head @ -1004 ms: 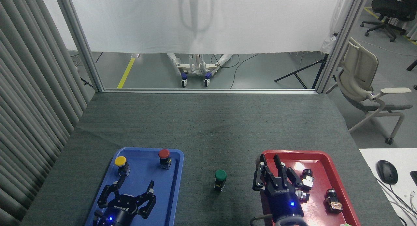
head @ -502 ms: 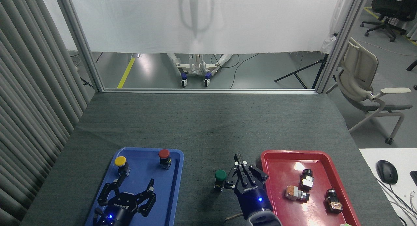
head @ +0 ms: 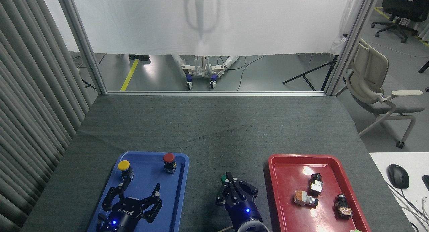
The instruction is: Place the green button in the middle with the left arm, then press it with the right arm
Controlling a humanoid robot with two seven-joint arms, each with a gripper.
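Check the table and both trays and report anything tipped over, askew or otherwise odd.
In the red tray, the silver-and-tan part lies tipped on its side, and two more parts sit at loose angles. In the blue tray, the yellow button and red button stand upright. Nothing looks spilled or broken.

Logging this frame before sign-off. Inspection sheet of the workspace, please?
Surface: grey cloth table, slight crease at left.
Job's things: green button between the trays, mostly hidden by the right claw.
Clutter: yellow button and red button upright in blue tray; three switch parts lying in red tray.
Claws: left claw open over blue tray; right shut, over the green cap; contact cannot be told.
Cables: some on floor beyond table.
Surroundings: white curtain, chair, mouse at right.
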